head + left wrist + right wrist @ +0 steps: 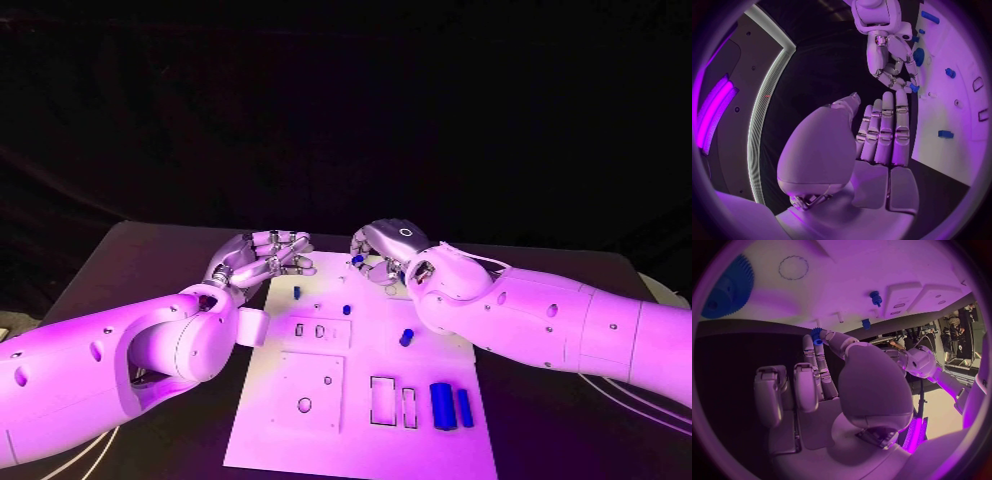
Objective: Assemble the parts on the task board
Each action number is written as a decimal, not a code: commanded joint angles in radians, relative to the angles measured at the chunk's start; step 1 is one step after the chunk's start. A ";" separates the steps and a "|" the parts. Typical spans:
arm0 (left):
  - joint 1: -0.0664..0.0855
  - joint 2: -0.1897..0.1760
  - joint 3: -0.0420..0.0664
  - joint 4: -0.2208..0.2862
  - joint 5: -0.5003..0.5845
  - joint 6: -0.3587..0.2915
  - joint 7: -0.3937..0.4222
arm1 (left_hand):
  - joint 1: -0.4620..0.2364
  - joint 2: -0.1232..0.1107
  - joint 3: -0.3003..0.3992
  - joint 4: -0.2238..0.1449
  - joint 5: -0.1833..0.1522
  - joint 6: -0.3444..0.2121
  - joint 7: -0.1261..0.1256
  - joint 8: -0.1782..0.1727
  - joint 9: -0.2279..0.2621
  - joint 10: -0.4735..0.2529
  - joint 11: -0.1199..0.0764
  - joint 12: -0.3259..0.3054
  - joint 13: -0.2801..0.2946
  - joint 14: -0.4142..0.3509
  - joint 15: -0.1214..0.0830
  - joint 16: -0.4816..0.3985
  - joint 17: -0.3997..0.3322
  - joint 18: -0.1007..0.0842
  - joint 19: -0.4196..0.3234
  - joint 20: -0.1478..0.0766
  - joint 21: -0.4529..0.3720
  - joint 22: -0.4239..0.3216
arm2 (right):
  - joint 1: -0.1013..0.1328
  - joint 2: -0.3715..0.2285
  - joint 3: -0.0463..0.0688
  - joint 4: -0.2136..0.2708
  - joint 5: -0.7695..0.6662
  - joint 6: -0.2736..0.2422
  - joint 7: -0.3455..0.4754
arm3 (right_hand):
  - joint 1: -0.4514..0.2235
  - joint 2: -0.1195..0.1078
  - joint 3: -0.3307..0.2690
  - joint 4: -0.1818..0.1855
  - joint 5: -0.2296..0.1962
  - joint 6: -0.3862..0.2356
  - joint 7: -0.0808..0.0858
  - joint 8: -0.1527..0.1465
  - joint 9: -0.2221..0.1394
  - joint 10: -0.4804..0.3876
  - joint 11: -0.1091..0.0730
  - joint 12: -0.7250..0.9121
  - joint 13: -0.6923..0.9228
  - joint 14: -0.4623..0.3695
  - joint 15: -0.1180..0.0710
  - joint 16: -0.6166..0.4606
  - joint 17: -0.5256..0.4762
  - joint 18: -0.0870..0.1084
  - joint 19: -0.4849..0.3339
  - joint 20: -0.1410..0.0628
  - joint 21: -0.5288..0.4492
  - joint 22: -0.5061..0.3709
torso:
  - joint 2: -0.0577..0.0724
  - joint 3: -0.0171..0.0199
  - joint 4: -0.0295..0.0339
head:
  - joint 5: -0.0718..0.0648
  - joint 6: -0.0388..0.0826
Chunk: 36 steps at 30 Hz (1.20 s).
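At the far edge of the task board (361, 380), seen from the head camera, both hands work close together over the black bench (562, 430). The left hand (260, 258) sits just off the board's far left corner, fingers held fairly straight with nothing visible in them. The right hand (387, 250) hovers over the board's far edge, a small blue part (358, 260) at its fingertips. Other blue parts remain on the board: a peg (297, 292) near the far edge, another (407, 337) mid-board, and two blocks (451, 406) at the near right.

From the left wrist camera, the left hand (879, 140) shows its fingers (884, 125) straight, side by side and empty, beside the board (954, 125). Across from it the right hand (895, 65) pinches a small blue piece (914, 88) at the board's edge, close to a blue gear (918, 56).

From the right wrist camera, the right hand (836, 385) holds a small toothed blue part (816, 335) between thumb and one fingertip, just off the board (879, 280), with the large blue gear (729, 287) and two standing pegs (875, 297) beyond.

The step in hand appears to be seating this small part on the board. Doing it well likely means keeping the pinch light but firm, squaring the part over its seat before lowering, and keeping the left hand clear of the board's edge.
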 commanded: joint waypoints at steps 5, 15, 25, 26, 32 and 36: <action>0.004 0.004 0.001 0.000 0.002 0.021 0.004 | -0.008 0.001 0.006 0.001 -0.004 0.001 0.008 -0.006 -0.001 0.008 -0.002 -0.006 0.000 -0.002 -0.001 0.004 0.002 0.012 0.004 0.001 0.000 -0.002 | -0.006 0.012 0.000 -0.011 0.006 -0.014 0.004 | 0.017 0.029 0.004 0.001 0.004 -0.011 -0.001 0.001 0.002 0.002 -0.008 0.004 0.016 0.048 0.000 0.003 -0.001 -0.016 0.045 -0.002 0.001 0.174 | 0.004 -0.0006 0.0005 | 0.000 -0.001; 0.005 0.007 0.001 -0.003 0.002 0.021 0.002 | -0.008 0.001 0.006 0.001 -0.004 0.001 0.009 -0.006 -0.001 0.008 -0.001 -0.007 0.000 -0.002 -0.001 0.004 0.003 0.012 0.004 0.001 -0.001 -0.002 | -0.007 0.022 0.000 -0.012 0.007 -0.016 0.008 | 0.015 0.028 0.004 0.002 0.005 -0.013 -0.001 0.000 0.003 0.000 -0.007 0.003 0.017 0.048 0.001 0.004 0.000 -0.017 0.046 -0.001 0.001 0.176 | 0.006 -0.0005 0.0014 | 0.010 -0.012; 0.006 0.009 0.001 -0.004 0.002 0.022 -0.001 | -0.009 0.000 0.007 0.000 -0.004 0.000 0.009 -0.007 -0.002 0.008 -0.001 -0.008 0.000 -0.002 -0.001 0.005 0.003 0.012 0.005 0.001 0.000 -0.002 | -0.006 0.030 0.001 -0.031 0.010 -0.011 0.016 | 0.010 0.027 0.003 0.005 0.005 -0.017 0.000 -0.001 0.006 -0.003 -0.006 0.002 0.018 0.047 0.003 0.003 -0.002 -0.016 0.044 0.000 0.000 0.174 | 0.007 -0.0022 0.0016 | 0.011 -0.013; 0.006 0.009 0.001 -0.004 0.002 0.022 -0.001 | -0.009 0.000 0.007 0.000 -0.004 0.000 0.009 -0.007 -0.002 0.008 -0.001 -0.008 0.000 -0.002 -0.001 0.005 0.003 0.012 0.005 0.001 0.000 -0.002 | -0.005 0.031 0.001 -0.033 0.010 -0.009 0.016 | 0.009 0.027 0.003 0.005 0.005 -0.017 0.001 -0.001 0.006 -0.004 -0.005 0.002 0.018 0.047 0.003 0.003 -0.002 -0.016 0.044 0.000 0.000 0.173 | 0.007 -0.0023 0.0019 | 0.011 -0.013; 0.007 0.009 0.001 -0.004 0.002 0.021 -0.002 | -0.009 0.000 0.007 0.000 -0.004 0.000 0.009 -0.007 -0.002 0.008 -0.001 -0.008 0.000 -0.002 -0.001 0.005 0.003 0.012 0.005 0.001 0.000 -0.002 | -0.004 0.040 0.001 -0.040 0.010 0.019 0.015 | 0.005 0.025 0.002 0.007 0.002 -0.020 0.001 -0.002 0.009 -0.009 -0.004 -0.001 0.018 0.047 0.004 0.003 -0.004 -0.016 0.043 0.001 0.000 0.173 | 0.007 -0.0026 0.0016 | 0.008 -0.013; 0.008 0.008 0.001 -0.003 0.002 0.020 -0.002 | -0.009 0.000 0.007 0.000 -0.004 0.000 0.009 -0.007 -0.002 0.008 -0.001 -0.008 0.000 -0.002 -0.001 0.005 0.003 0.012 0.005 0.001 0.000 -0.002 | -0.004 0.046 0.001 -0.048 0.009 0.040 0.013 | 0.003 0.024 0.002 0.009 0.000 -0.024 0.002 -0.004 0.011 -0.014 -0.003 -0.004 0.018 0.047 0.005 0.003 -0.005 -0.016 0.042 0.002 -0.001 0.171 | 0.008 -0.0021 0.0002 | 0.009 -0.015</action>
